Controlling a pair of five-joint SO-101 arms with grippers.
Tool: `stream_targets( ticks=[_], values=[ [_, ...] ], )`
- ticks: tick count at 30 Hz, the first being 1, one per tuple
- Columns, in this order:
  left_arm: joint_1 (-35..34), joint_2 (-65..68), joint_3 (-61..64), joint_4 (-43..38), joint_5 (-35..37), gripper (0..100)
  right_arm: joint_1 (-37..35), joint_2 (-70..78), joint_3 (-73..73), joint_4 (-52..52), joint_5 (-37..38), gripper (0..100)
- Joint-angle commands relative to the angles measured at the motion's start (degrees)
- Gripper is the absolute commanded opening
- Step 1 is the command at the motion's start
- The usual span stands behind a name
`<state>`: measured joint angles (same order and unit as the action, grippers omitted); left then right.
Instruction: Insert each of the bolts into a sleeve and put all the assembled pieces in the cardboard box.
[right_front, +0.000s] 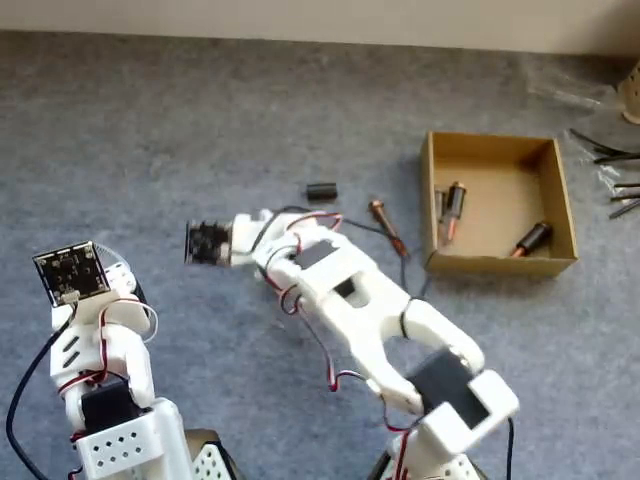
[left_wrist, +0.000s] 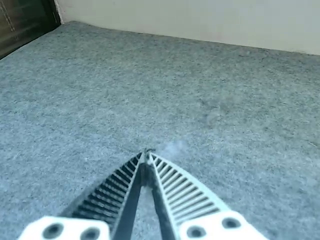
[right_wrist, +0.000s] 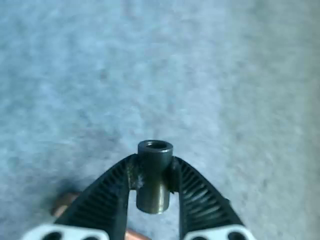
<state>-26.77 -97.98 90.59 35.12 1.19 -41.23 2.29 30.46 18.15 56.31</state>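
The left claw (left_wrist: 146, 159) is pinched shut on nothing, its tips meeting well above the grey table (left_wrist: 225, 100). Its arm stands at the near left. To its right, the right claw (right_wrist: 154, 166) grips a dark sleeve (right_wrist: 154, 186) between its fingers, with the bored end facing the wrist camera. Further right, a loose sleeve (right_front: 321, 190) lies on its side on the table. Near it lies a copper bolt (right_front: 387, 226), just left of the cardboard box (right_front: 560, 190). Inside the box, one assembled piece (right_front: 453, 208) lies by the left wall. A second piece (right_front: 533, 239) lies toward the right corner nearest the arms.
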Motion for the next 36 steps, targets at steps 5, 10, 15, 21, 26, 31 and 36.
stream_targets(
  ticks=[5, 10, 15, 21, 26, 31, 36],
  values=[
    [-0.48, -0.75, -1.01, 0.09, 0.09, 1, 6.46, -11.12, -1.19, -0.04, -17.23, 0.5],
    [-0.4, -0.75, -0.92, 0.09, 0.09, 1, 10.07, -14.29, -1.54, 11.3, -29.19, 0.5],
    [-0.4, -0.75, -0.75, 0.09, 0.09, 1, 12.79, -15.6, -1.63, 23.08, -39.12, 0.5],
    [-0.4, -0.75, -0.66, 0.09, 0.09, 1, 17.45, -18.77, -1.63, 33.19, -45.45, 0.5],
    [0.4, -0.75, -0.57, 0.09, 0.09, 1, 17.89, -17.54, -1.63, 37.67, -45.8, 0.5],
    [0.57, -0.75, -0.48, 0.09, 0.09, 1, 17.89, -11.03, -3.47, 37.85, -48.62, 0.5],
    [0.57, -0.75, -0.48, 0.09, 0.0, 1, 18.15, -5.23, -6.37, 38.81, -50.29, 0.5]
  ],
)
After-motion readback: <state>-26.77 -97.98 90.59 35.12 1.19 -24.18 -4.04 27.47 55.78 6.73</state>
